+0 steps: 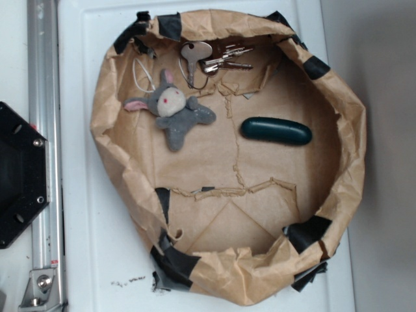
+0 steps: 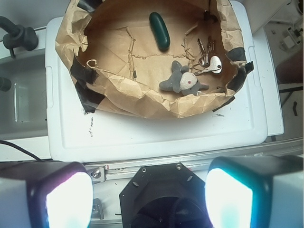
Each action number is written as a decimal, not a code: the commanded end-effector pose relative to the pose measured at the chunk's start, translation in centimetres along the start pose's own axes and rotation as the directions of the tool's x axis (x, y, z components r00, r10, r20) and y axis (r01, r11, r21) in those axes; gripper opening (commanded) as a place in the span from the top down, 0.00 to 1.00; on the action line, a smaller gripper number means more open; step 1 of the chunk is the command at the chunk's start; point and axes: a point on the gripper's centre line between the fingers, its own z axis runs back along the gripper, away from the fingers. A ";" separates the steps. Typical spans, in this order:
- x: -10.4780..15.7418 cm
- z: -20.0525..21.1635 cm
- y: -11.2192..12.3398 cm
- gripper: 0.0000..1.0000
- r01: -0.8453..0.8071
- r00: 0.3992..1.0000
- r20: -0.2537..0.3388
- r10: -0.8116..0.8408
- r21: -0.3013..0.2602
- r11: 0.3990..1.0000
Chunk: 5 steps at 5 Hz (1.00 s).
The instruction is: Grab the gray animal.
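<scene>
Brown paper, rolled and taped into a shallow bin (image 1: 354, 130), sits on a white worktop (image 1: 84, 247) with the bunny (image 1: 172, 112) lying face-up on its floor, near the wall closest to the robot's base (image 1: 19, 175). In the exterior view the toy's cream face and one pink-lined ear show clearly, and nothing rests on top of it.

A bunch of keys (image 1: 211, 58) lies just beside the bunny's head, with a thin white loop (image 1: 142, 75) close by on the other side. A dark green case (image 1: 275, 130) lies well apart, toward the bin's middle.

The gripper (image 2: 149, 194) hangs high above and outside the bin, its two fingers (image 2: 57, 194) spread wide at the bottom of the wrist view and holding nothing. The reach has not begun.

Judged from here, the crumpled paper wall is the main hazard: it stands between gripper and toy, and a low approach could snag or crush it and drag the bin across the worktop. A descent slightly off toward the head could catch the keys or the loop with the plush. The soft, flat body may also slip out of a shallow pinch.
</scene>
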 end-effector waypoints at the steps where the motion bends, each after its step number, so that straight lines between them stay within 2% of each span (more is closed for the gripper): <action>1: 0.0 0.0 0.0 0.00 0.000 1.000 0.000 0.000 0.000 1.000; 2: 4.7 -3.4 1.1 0.00 -0.071 0.997 0.025 0.071 0.023 0.997; 3: 9.5 -5.0 1.6 0.00 -0.161 0.986 0.037 0.160 0.007 0.987; 4: 12.5 -8.4 2.7 0.00 -0.203 0.979 0.033 0.201 0.052 0.978; 5: 12.6 -13.6 3.7 0.00 -0.165 0.985 -0.029 0.169 0.098 0.981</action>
